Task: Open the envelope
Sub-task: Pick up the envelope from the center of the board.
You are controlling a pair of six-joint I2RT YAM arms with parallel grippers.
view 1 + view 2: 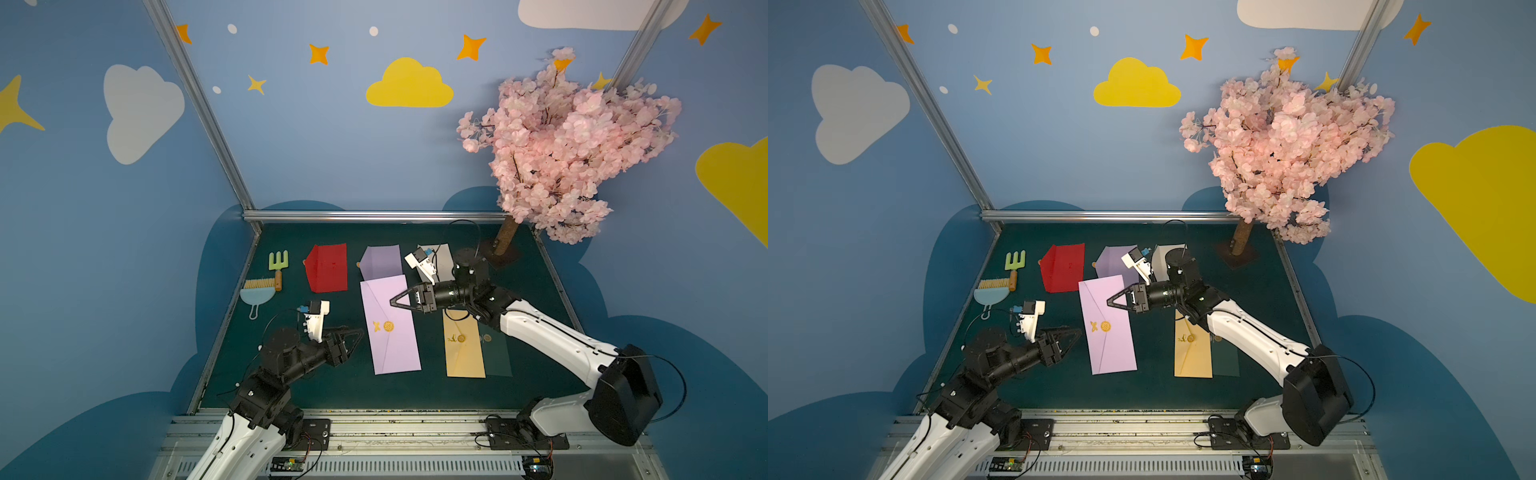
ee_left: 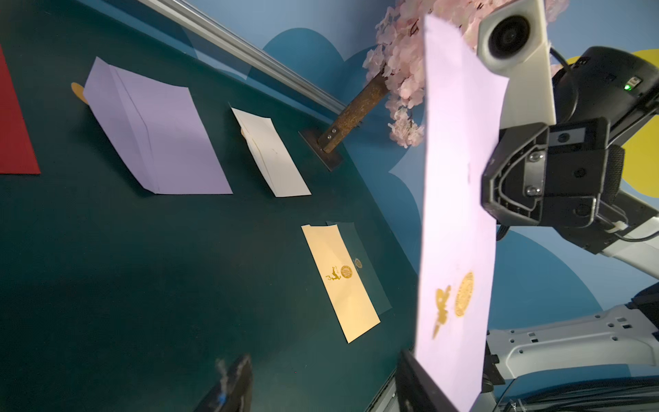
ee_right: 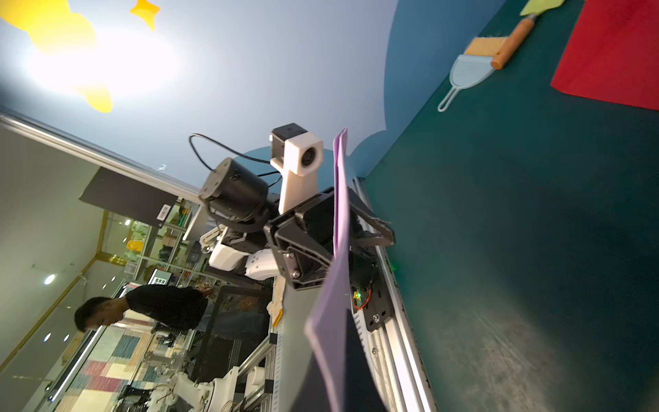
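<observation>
Envelope (image 1: 392,349): lilac, raised clear of the table (image 1: 316,386); gold seal (image 1: 388,326) intact, so the flap is not yet opened.
Right gripper (image 1: 394,302): pinched on a long edge of the envelope, apparently to steady it.
Left gripper (image 1: 356,333): jaws wide, holding nothing, just beside the opposite edge; likely lining up on the flap.
Room: bare table on the left-gripper side; a yellow envelope (image 1: 464,353) lies near on the other side.

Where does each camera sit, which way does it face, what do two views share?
Both top views: high in front, looking down on the table; left arm, right arm show.
Left wrist: on left arm, faces lifted lilac envelope; own open jaws show.
Right wrist: on right arm, faces left arm past envelope; own jaw shows.
Shared: that envelope.
</observation>
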